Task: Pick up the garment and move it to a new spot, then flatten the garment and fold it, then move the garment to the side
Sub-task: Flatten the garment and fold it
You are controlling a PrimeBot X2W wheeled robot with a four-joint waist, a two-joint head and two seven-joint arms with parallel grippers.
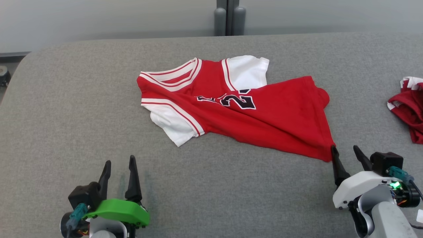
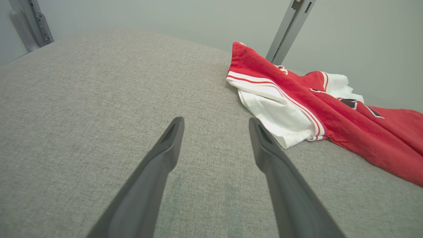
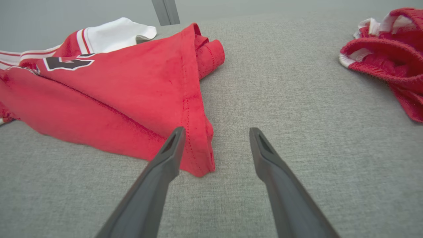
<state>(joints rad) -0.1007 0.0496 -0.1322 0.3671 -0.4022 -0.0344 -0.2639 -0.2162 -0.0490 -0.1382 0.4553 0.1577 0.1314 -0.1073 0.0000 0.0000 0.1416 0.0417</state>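
Note:
The garment (image 1: 264, 115) is a red jersey with white sleeves and a dark number, lying crumpled and partly twisted in the middle of the grey table (image 1: 66, 109). My right gripper (image 1: 345, 148) stands open at the jersey's near right hem corner. In the right wrist view that corner (image 3: 198, 158) lies between the open gripper (image 3: 214, 130), beside its left finger. My left gripper (image 1: 119, 160) is open at the lower left, apart from the jersey. The left wrist view puts the white sleeve (image 2: 277, 112) just beyond the right fingertip of the gripper (image 2: 216, 120).
A second red and white cloth (image 1: 408, 105) lies bunched at the table's right edge, also seen as a red heap (image 3: 386, 53) in the right wrist view. Grey posts (image 1: 228, 18) stand behind the table's far edge. Bare grey surface stretches to the left and front.

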